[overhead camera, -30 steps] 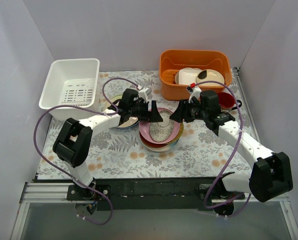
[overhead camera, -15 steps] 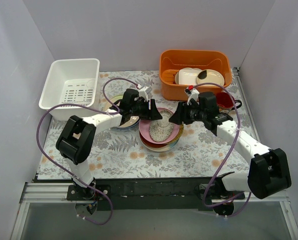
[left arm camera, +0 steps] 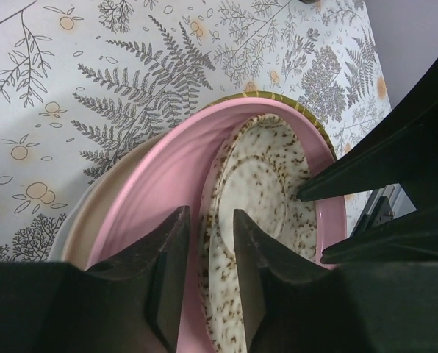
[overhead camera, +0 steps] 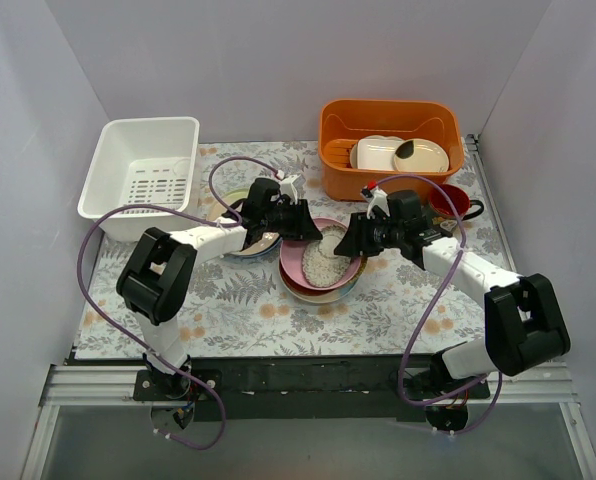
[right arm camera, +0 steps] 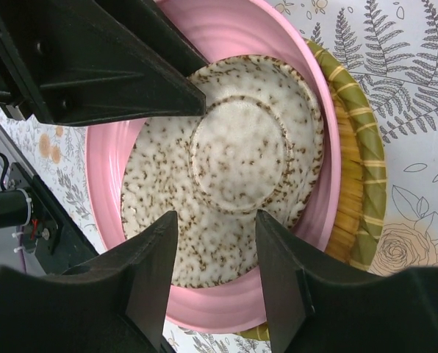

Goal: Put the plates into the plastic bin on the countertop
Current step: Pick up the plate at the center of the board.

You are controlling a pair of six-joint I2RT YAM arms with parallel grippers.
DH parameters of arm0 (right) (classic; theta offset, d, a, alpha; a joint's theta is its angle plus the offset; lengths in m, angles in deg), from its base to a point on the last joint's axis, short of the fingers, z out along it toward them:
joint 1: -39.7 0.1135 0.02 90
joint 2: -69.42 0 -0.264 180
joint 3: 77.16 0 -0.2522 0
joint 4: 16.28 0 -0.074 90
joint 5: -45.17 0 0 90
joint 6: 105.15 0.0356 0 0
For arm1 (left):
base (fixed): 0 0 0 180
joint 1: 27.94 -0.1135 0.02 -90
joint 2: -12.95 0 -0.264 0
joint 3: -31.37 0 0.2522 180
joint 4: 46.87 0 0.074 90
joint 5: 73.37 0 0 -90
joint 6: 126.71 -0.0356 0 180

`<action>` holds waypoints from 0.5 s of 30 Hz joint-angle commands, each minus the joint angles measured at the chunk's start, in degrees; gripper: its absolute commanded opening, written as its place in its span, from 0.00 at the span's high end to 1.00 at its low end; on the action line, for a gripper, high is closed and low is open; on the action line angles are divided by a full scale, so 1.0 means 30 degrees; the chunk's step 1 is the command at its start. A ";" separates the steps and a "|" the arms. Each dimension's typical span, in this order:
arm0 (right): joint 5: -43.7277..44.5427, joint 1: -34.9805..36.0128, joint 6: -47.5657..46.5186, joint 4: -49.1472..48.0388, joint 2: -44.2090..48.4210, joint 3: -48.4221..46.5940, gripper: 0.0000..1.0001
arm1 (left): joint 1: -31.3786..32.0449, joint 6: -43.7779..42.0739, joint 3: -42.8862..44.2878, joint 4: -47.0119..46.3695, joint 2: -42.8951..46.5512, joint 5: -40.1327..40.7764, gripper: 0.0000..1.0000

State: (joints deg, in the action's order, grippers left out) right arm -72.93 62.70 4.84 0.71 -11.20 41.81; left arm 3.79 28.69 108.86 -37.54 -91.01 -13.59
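A stack of plates sits mid-countertop [overhead camera: 238,310]: a pink plate [overhead camera: 296,262] on a yellow woven one [right arm camera: 355,169], with a silvery white speckled plate [overhead camera: 323,262] tilted inside the pink one. My left gripper [overhead camera: 303,228] straddles the speckled plate's rim [left arm camera: 215,243]; its jaws stand narrow, with a sliver of pink showing beside one finger [left arm camera: 171,272]. My right gripper [overhead camera: 350,242] is open on the opposite side, its fingers [right arm camera: 281,279] spread over the speckled plate's near edge [right arm camera: 219,243]. The white plastic bin [overhead camera: 113,165] stands at the back left with no plate in it.
More plates [overhead camera: 240,203] lie under my left arm, left of the stack. An orange tub [overhead camera: 343,125] with cream dishes stands at the back right, with a red mug [overhead camera: 456,200] just in front of it. Purple cables loop over both arms.
My left gripper's jaws have narrowed around the speckled plate's rim. The right gripper has pushed in toward the stack, and the speckled plate still rests tilted inside the pink plate.
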 commanded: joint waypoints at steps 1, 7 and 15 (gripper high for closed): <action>0.0195 -0.0022 -0.0100 -0.0195 -0.0343 0.0111 0.45 | 0.0060 -0.0181 0.0555 0.0654 -0.0209 -0.0299 0.74; 0.0196 -0.0022 -0.0100 -0.0284 -0.0666 0.0023 0.46 | 0.0089 -0.0474 0.0848 0.1298 -0.0356 -0.0241 0.93; -0.0916 -0.0022 -0.0130 -0.1566 0.0299 0.0432 0.34 | 0.0118 -0.0446 0.0849 0.1944 0.0170 0.0726 1.00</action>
State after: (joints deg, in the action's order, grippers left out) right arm -74.22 62.70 4.82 -1.11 -12.08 42.03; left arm 4.07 27.18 109.93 -34.70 -91.64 -13.57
